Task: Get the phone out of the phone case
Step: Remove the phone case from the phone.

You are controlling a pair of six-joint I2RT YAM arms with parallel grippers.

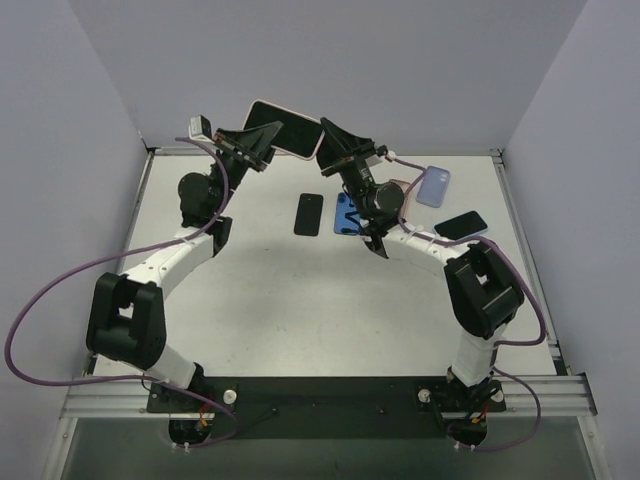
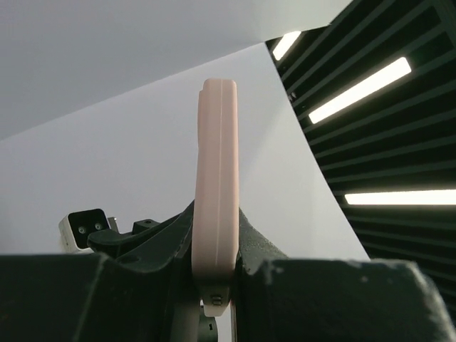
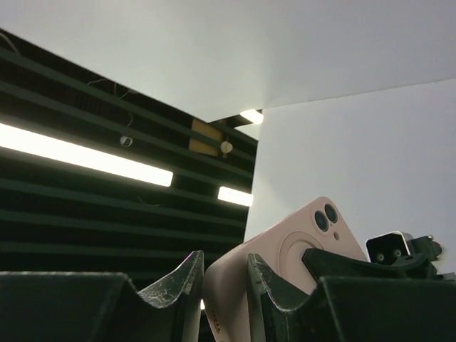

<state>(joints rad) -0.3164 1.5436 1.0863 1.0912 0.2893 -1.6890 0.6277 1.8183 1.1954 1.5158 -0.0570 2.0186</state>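
Note:
The phone (image 1: 284,129), dark screen up, sits inside its pale pink phone case (image 1: 319,137) and is held high above the back of the table between both arms. My left gripper (image 1: 262,142) is shut on the case's left end. In the left wrist view the pink case edge (image 2: 216,185) stands upright, pinched between the jaws of that gripper (image 2: 216,274). My right gripper (image 1: 326,152) is shut on the right end. In the right wrist view the phone case's back (image 3: 288,249) shows its camera lenses, and the right gripper (image 3: 225,288) clamps its corner.
On the white table (image 1: 260,300) lie a black phone (image 1: 309,214), a blue one (image 1: 345,212) partly under the right arm, a lavender case (image 1: 433,186) and a dark phone in a blue rim (image 1: 460,224). Grey walls enclose the left, back and right sides.

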